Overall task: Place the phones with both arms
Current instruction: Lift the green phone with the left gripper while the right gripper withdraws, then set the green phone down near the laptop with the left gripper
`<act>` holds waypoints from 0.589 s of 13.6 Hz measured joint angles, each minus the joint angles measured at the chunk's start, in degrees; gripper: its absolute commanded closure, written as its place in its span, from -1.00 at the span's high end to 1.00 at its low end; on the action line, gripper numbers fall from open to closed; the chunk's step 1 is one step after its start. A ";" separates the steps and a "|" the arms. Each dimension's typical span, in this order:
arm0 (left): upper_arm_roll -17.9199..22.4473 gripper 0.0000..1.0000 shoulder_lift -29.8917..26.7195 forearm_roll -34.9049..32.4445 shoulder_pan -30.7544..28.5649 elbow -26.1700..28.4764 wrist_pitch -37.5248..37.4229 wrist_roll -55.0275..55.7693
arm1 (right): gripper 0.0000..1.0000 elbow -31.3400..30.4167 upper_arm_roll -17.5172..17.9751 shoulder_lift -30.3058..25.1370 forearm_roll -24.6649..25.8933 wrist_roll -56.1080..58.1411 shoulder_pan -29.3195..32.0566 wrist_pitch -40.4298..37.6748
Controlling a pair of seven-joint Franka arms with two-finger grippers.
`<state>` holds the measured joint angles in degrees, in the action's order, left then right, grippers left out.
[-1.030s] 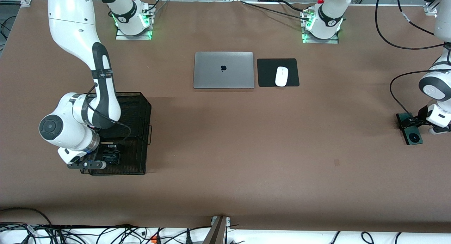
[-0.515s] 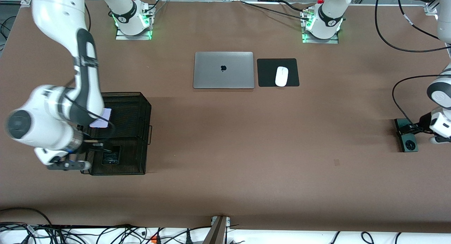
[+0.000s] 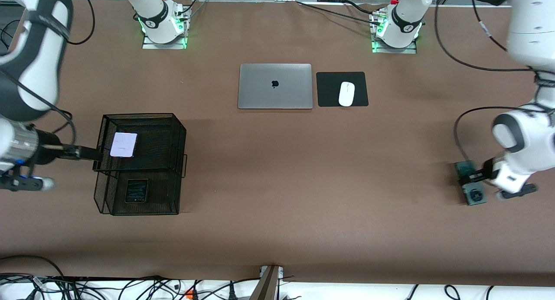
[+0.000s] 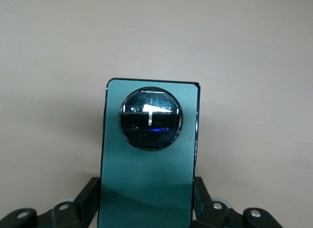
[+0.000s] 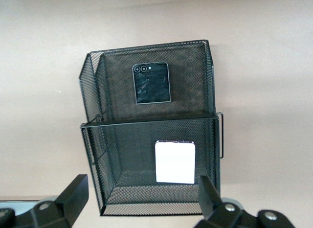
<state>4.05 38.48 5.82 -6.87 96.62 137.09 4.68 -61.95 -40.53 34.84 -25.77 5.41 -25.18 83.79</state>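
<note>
Reaching down at its own end of the counter (image 3: pixel 277 183), your left gripper (image 3: pixel 477 177) is clamped on the dark green phone (image 3: pixel 470 183) — the long axis runs out from the fingers, camera ring at the free end, just above the counter. Your right gripper (image 3: pixel 89 153) is spread wide and holds nothing, beside the black mesh basket (image 3: pixel 173 131). Inside it, the lilac phone (image 3: pixel 123 144) lies flat in one compartment, the black phone (image 3: pixel 136 190) in the compartment nearer the front camera.
</note>
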 measured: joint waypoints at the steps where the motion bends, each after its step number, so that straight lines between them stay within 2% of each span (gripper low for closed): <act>1: -0.04 -1.00 -0.02 -0.86 3.13 -0.16 -0.51 5.57 | 0.98 0.07 0.03 -0.37 -0.04 -0.26 -0.07 -0.11; 8: -0.59 -1.00 -0.02 -1.28 26.73 -1.61 -0.93 33.48 | 0.98 0.09 0.62 0.00 -0.32 -1.05 -3.41 0.23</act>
<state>3.45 38.47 4.55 19.86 95.01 136.17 38.16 -61.86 -39.91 34.84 -26.10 4.36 -28.58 84.02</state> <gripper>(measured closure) 0.203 0.004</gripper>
